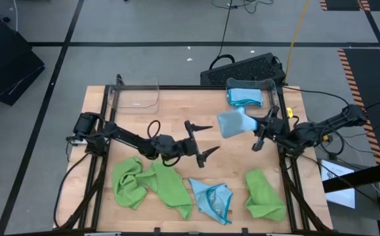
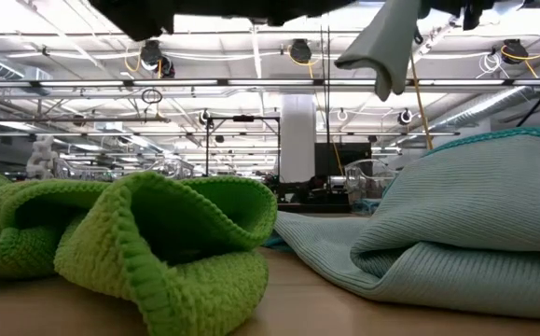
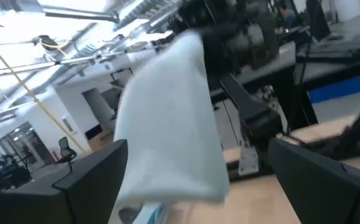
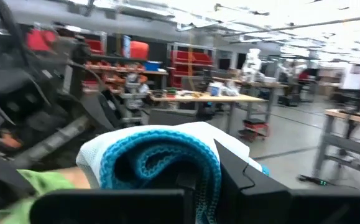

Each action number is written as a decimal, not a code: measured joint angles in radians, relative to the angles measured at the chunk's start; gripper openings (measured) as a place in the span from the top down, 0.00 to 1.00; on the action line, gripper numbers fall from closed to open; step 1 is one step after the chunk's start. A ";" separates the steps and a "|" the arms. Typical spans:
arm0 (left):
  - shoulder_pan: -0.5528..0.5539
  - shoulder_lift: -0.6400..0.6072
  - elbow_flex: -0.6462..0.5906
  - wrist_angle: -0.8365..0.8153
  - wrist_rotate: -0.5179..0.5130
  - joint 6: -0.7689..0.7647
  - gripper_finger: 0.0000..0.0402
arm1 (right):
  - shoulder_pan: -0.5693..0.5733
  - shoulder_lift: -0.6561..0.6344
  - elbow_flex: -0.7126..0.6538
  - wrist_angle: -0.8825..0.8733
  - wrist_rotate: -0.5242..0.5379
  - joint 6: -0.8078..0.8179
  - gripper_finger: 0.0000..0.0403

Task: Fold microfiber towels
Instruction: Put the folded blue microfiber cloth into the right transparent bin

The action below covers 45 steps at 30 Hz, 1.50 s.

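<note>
- I am working over a light wooden table (image 1: 176, 108) in a large workshop, with a clear plastic bin (image 1: 137, 97) at its far left corner and a stack of folded blue towels (image 1: 244, 96) at its far right.
- My right gripper (image 1: 260, 128) is pinching a folded light blue towel (image 1: 232, 122), holding it in the air above the table, just short of that stack.
- My left gripper (image 1: 201, 139) is hovering at mid-table with its fingers spread wide, holding nothing.
- Crumpled towels are waiting along the near edge: a lime green towel (image 1: 151, 183) at left, a blue towel with teal edging (image 1: 211, 198) in the middle, another green towel (image 1: 264, 194) at right.
- I judge the step in hand to be the folding: next I need to bring my left gripper to the held towel's free end and close on it.
</note>
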 joint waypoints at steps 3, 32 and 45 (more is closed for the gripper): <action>0.005 0.023 0.060 -0.036 -0.004 -0.005 0.03 | 0.000 0.022 0.000 0.017 0.037 -0.019 0.96; 0.066 0.231 0.389 -0.300 -0.306 0.062 0.10 | 0.003 0.050 0.000 0.028 -0.003 -0.021 0.96; 0.067 0.231 0.389 -0.342 -0.466 0.181 0.40 | 0.003 0.049 0.000 0.023 -0.004 -0.021 0.96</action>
